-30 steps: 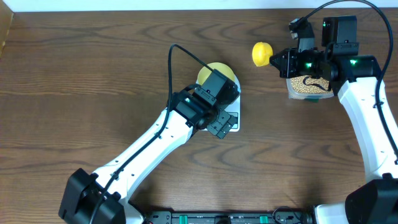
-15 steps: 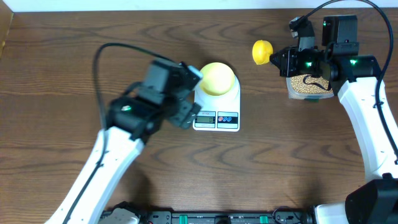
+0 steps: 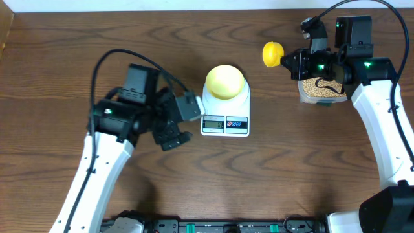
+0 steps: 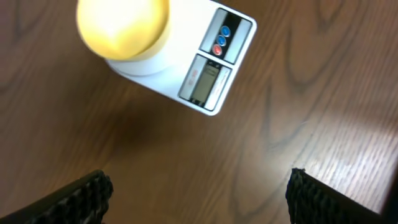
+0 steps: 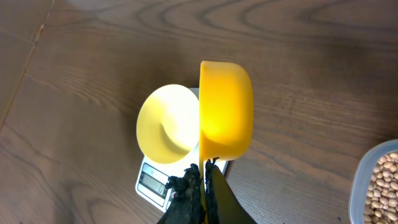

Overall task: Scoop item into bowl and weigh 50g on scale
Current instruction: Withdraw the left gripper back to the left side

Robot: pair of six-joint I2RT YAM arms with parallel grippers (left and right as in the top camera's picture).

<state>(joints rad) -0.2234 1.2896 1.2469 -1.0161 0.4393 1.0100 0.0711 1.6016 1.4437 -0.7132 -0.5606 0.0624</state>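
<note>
The right hand [image 3: 291,63] is clenched on the handle of the yellow scoop [image 3: 272,55], whose cup juts out to its left, toward the empty-looking bowl [image 3: 224,81] on the scale [image 3: 226,124]. The beans [image 3: 317,92] lie the other way, in the clear tub [image 3: 304,99] right beneath that wrist. The left hand [image 3: 169,126], spread wide and holding nothing, hangs left of the scale, well apart from the tub.

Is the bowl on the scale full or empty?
Empty: the bowl on the scale shows only its bare pale inside, nothing in it.
</note>
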